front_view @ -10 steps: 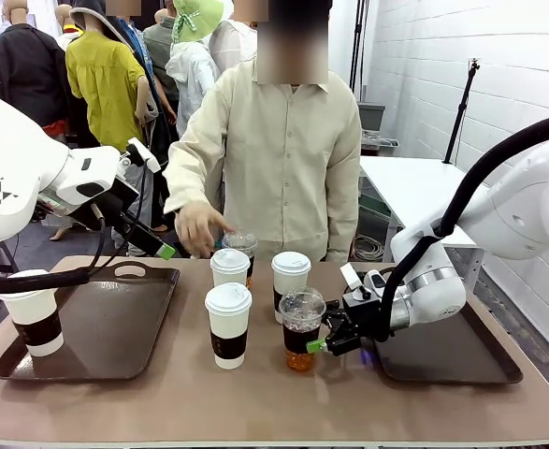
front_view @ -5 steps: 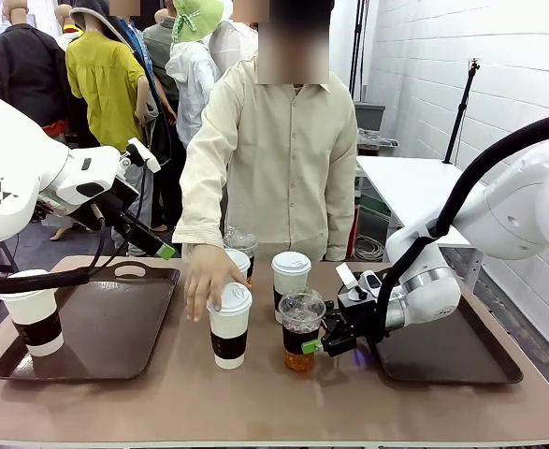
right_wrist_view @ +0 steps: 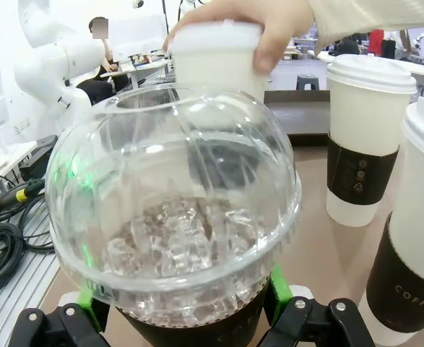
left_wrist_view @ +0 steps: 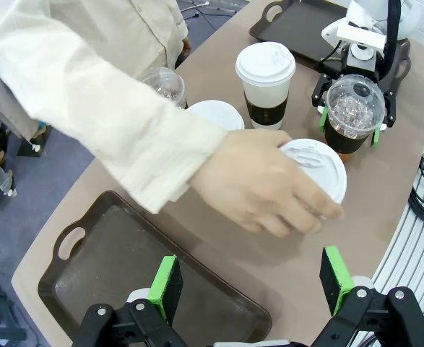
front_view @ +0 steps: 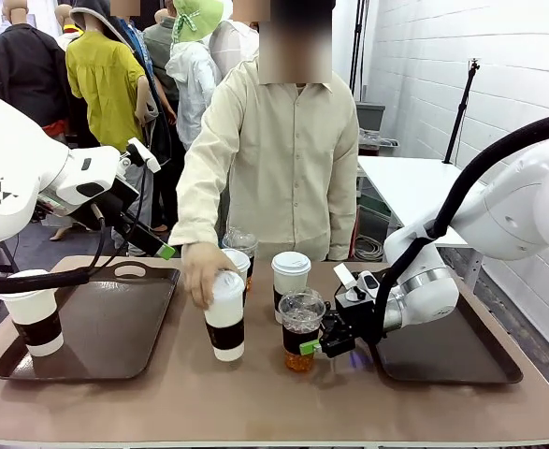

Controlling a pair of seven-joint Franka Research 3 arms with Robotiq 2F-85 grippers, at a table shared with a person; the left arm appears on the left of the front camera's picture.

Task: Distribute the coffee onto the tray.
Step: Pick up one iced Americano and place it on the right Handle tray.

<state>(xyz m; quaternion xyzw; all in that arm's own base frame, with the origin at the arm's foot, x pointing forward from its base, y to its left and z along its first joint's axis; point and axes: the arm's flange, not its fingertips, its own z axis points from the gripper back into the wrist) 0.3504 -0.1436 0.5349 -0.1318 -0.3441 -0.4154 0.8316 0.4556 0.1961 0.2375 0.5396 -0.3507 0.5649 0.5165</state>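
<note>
Right fingers [right_wrist_view: 279,290] are standing wide open around the clear cup [right_wrist_view: 175,217] of icy brown drink. Left fingers [left_wrist_view: 166,287] are hanging open, empty, over the left tray [left_wrist_view: 118,253] holding one white cup [front_view: 31,318]. A hand [front_view: 199,271] is gripping another white cup [front_view: 225,323], tilted, in the middle of the tabletop [front_view: 255,402].

Cup, tray and tabletop colours.
Black-sleeved white paper cups [front_view: 291,276]; clear dome-lidded cup [front_view: 301,323] of amber drink; dark brown tray [front_view: 115,327]; tan tabletop [front_view: 255,402]; cream shirt sleeve [left_wrist_view: 89,94].
</note>
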